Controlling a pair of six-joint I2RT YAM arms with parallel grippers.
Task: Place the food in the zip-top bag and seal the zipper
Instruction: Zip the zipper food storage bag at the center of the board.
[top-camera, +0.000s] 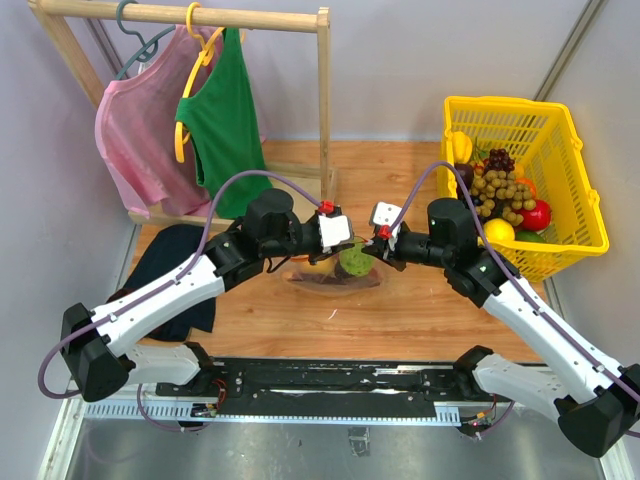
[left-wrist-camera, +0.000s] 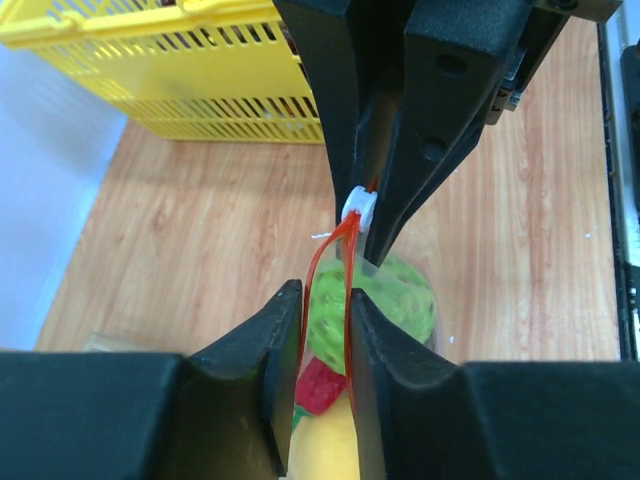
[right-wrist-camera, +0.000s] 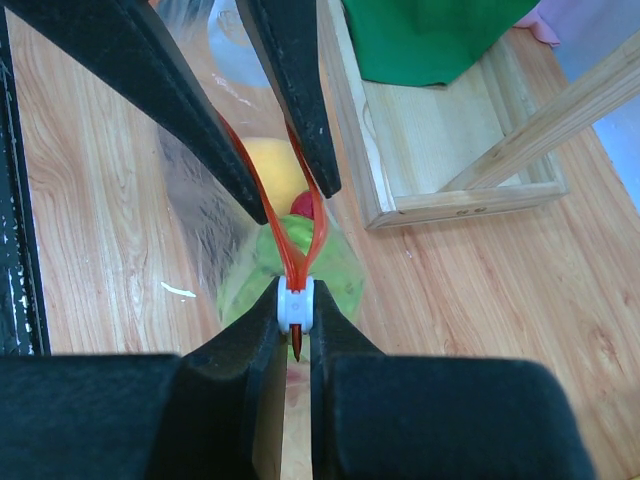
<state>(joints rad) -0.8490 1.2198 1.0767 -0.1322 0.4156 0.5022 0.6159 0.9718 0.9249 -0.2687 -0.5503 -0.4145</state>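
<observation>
The zip-top bag (top-camera: 335, 277) lies on the wood table between my two grippers. It holds a green bumpy ball (left-wrist-camera: 405, 300), a red pepper (left-wrist-camera: 320, 385) and a yellow fruit (left-wrist-camera: 325, 445). My left gripper (left-wrist-camera: 322, 300) is closed narrowly around the orange-red zipper (left-wrist-camera: 348, 265), whose two sides stay apart between the jaws. My right gripper (right-wrist-camera: 296, 305) is shut on the zipper's white slider (right-wrist-camera: 296, 300), with the zipper (right-wrist-camera: 290, 255) parting into a V beyond it. In the top view the left gripper (top-camera: 335, 235) and right gripper (top-camera: 385, 237) face each other over the bag.
A yellow basket (top-camera: 578, 215) at the right holds a grape bunch, tan balls and other toy produce. A wooden clothes rack (top-camera: 323, 100) with a pink shirt and green top stands behind. A dark cloth (top-camera: 170, 270) lies at the left.
</observation>
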